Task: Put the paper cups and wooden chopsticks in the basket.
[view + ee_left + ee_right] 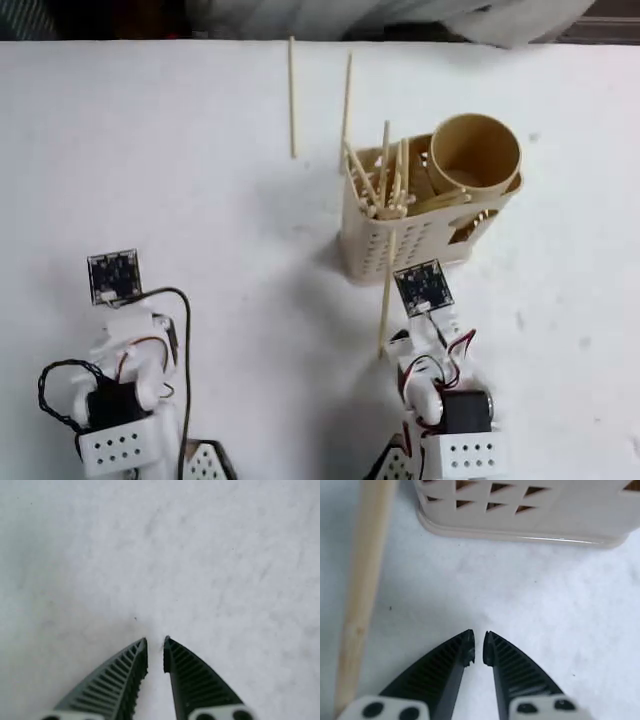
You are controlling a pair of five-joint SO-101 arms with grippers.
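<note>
The paper cup [476, 152] and several chopsticks [384, 185] already stand in the basket [370, 255], so the left gripper [155, 652] and right gripper [479, 647] hang nearly closed and empty, the right beside a loose chopstick [384, 300], probably its next pick

Both the left arm [125, 370] and right arm [440, 390] are showing white plastic shells over black motors. Each is carrying a small dark-blue circuit board [113, 275]. A black cable [60, 395] is looping off the left one and red wires [462, 348] are running along the right. The left pincer [155, 647] and right pincer [479, 640] are showing dark ribbed fingers on white bases with screw holes.
</note>
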